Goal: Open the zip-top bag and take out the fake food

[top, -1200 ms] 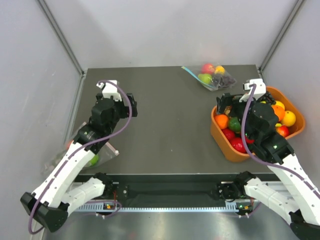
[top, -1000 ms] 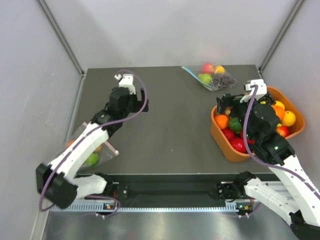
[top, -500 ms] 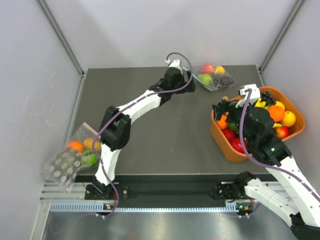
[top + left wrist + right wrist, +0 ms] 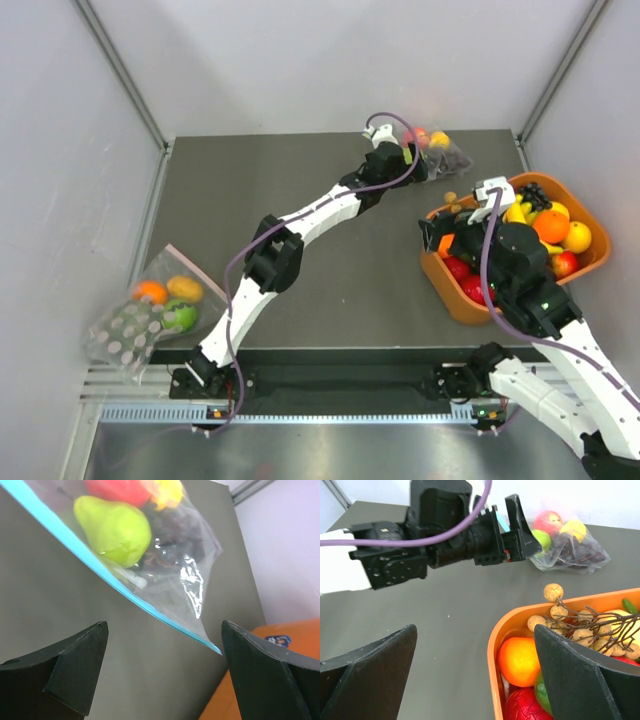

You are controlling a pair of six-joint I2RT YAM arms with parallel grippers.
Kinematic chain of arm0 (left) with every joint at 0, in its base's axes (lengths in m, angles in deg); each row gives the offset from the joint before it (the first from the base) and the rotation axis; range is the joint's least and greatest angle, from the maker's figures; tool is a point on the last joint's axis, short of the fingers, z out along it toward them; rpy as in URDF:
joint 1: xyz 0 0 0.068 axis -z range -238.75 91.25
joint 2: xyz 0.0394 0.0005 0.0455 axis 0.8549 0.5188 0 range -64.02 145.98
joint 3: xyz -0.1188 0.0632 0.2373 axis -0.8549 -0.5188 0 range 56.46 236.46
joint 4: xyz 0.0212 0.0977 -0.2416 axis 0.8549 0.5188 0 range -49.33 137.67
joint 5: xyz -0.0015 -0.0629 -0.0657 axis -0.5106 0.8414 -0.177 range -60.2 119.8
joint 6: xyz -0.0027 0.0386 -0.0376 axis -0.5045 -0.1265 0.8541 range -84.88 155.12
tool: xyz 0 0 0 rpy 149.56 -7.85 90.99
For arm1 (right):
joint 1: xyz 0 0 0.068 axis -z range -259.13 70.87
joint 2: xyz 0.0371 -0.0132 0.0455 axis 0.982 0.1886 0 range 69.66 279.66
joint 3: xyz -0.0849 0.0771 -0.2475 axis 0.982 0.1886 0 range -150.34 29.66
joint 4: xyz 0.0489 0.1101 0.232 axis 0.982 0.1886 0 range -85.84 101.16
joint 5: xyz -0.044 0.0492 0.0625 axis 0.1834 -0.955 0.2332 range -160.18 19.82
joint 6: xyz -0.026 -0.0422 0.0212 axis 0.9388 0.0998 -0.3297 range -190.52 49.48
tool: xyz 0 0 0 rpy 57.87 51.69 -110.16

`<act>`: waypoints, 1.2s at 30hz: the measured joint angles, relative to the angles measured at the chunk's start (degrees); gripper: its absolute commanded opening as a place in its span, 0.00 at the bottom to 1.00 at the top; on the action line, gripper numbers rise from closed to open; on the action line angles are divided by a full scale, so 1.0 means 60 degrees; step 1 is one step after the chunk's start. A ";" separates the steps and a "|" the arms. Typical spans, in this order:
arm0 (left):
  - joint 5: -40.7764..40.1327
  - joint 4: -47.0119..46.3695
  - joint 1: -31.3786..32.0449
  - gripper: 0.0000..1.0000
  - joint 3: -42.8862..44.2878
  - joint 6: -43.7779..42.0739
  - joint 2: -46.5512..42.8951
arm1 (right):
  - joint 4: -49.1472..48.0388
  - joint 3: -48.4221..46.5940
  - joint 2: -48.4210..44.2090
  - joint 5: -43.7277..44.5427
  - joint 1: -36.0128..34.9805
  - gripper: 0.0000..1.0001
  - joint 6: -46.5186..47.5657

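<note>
The zip-top bag [image 4: 443, 153] lies sealed at the table's far edge, its teal zip strip [image 4: 125, 591] running across the left wrist view. Inside it is the fake food: a lime-green fruit [image 4: 114, 530], a red apple [image 4: 546, 520], a yellow lemon [image 4: 575, 529] and dark grapes [image 4: 176, 530]. My left gripper [image 4: 405, 162] is stretched far out and stands open just short of the zip strip, its fingers either side of the bag's corner [image 4: 165, 645] and touching nothing. My right gripper [image 4: 437, 228] hangs open over the left rim of the orange bin [image 4: 520, 622], empty.
The orange bin [image 4: 462, 300] at the right holds several plastic fruits and a twig of tan balls [image 4: 555, 611]. A second clear bag with a pinkish-red edge [image 4: 150, 310] and fruit inside lies at the near left, overhanging the table's edge. Grey walls close in on three sides.
The left arm has swung from the near left across the table to the far bag, uncovering the pink-edged bag. The right gripper has edged slightly left over the bin's rim.
</note>
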State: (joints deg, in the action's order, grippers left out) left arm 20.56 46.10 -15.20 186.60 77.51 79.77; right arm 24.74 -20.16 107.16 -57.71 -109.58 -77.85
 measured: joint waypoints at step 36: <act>-0.0903 -0.1668 -0.0208 0.00 -0.7665 -0.3410 -0.5676 | -0.0350 0.0608 0.0149 -0.0860 0.0000 1.00 -0.0120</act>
State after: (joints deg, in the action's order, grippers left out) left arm 15.14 36.09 -16.45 140.62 57.05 45.71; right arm 22.64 -16.51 108.06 -62.87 -109.58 -78.57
